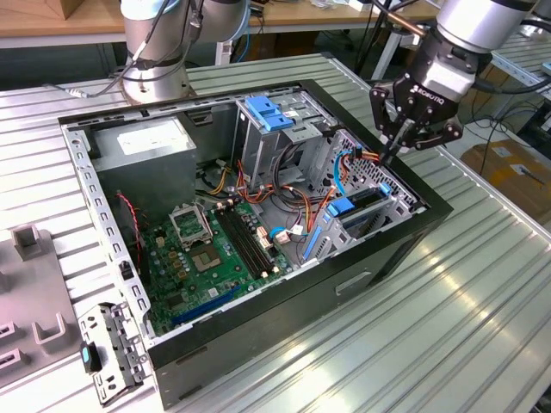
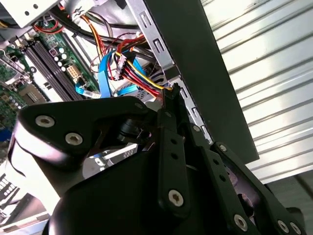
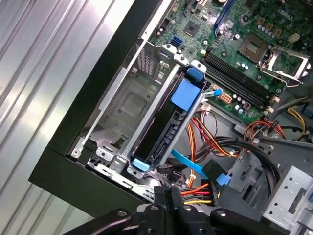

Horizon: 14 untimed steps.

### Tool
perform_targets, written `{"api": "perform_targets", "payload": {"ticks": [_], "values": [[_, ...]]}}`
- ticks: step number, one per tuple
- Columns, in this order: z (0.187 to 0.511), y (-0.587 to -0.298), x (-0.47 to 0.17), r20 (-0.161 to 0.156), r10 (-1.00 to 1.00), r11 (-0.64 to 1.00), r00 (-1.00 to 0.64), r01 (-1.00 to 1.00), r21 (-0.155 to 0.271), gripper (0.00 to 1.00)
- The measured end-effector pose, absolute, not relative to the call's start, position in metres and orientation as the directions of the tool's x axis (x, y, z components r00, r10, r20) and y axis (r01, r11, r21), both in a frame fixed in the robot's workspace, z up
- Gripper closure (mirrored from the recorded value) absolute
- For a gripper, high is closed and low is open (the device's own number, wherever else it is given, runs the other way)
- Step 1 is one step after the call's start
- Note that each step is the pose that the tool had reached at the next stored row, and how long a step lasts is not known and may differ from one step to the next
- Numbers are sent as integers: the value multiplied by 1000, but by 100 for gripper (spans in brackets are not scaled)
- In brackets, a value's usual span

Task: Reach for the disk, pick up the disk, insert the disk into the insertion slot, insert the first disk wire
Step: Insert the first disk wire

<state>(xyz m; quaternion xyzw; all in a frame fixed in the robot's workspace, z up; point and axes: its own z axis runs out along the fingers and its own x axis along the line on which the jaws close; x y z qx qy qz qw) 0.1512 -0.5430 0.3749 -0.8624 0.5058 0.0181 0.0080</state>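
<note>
The pincer [image 1: 394, 153] is hanging over the corner of the open computer case [image 1: 258, 331] at the exterior view's right, its fingertips drawn narrow and pinching the end of a bundle of red, yellow and black wires [image 1: 368, 156]. In the first wrist view the pincer [image 3: 168, 194] is gripping the small black connector [image 3: 172, 192] at the end of those wires [image 3: 198, 192], and in the second wrist view its fingertips [image 2: 171, 95] are pressing together where the coloured wires [image 2: 139, 76] are meeting the grey sheet-metal edge of the case.

Just beside the pincer, the disk [image 1: 362, 206] is already sitting in the insertion slot [image 1: 392, 202], standing on edge in the low grey perforated cage; its dark body and bright blue carrier are showing in the first wrist view too, where the disk [image 3: 168, 127] is lying between the rails of the slot [image 3: 122, 110]. A flat blue cable [image 3: 188, 164] is running past the disk's near end.

Farther out, a taller grey cage with a blue cap [image 1: 267, 112] is standing near the back of the case, and the green motherboard [image 1: 211, 249] is lying on the case floor. The case is resting on a ribbed metal table [image 1: 448, 310], and the arm's base [image 1: 155, 69] is standing on the table behind the case.
</note>
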Motion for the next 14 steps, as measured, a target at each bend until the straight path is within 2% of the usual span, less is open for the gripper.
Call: {"api": "perform_targets", "payload": {"ticks": [14], "values": [[375,-543,151,-39,-931,-364,363,-932,5,84]]}}
